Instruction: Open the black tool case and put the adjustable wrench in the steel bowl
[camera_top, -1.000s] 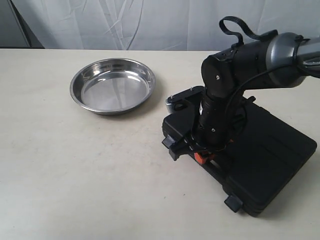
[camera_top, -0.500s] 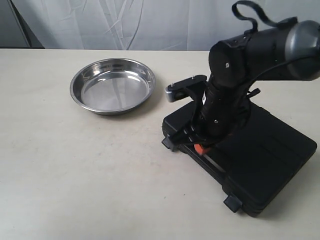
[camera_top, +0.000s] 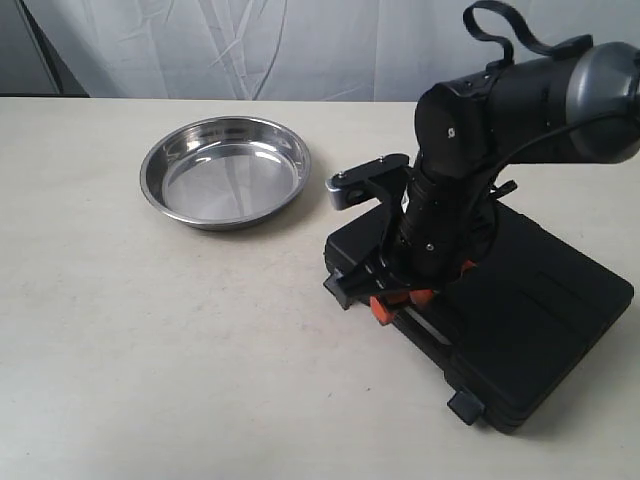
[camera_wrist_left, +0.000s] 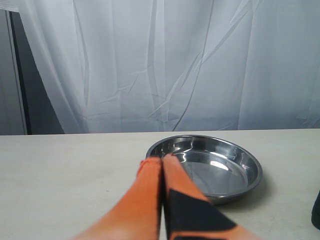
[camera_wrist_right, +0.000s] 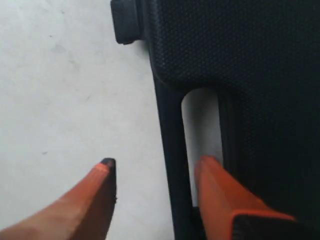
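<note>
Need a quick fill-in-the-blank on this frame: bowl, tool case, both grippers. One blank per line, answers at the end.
The steel bowl holds ____.
The lid of the black tool case is ____.
The right gripper is open, straddling the bar of the case's ____.
The left gripper is ____, with nothing between its tips.
Missing words: nothing; closed; handle; shut.

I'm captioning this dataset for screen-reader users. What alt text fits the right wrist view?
The open end effector straddles the handle bar of the black tool case, one orange finger over the pale table, the other at the handle slot. A latch juts from the case's edge.
</note>
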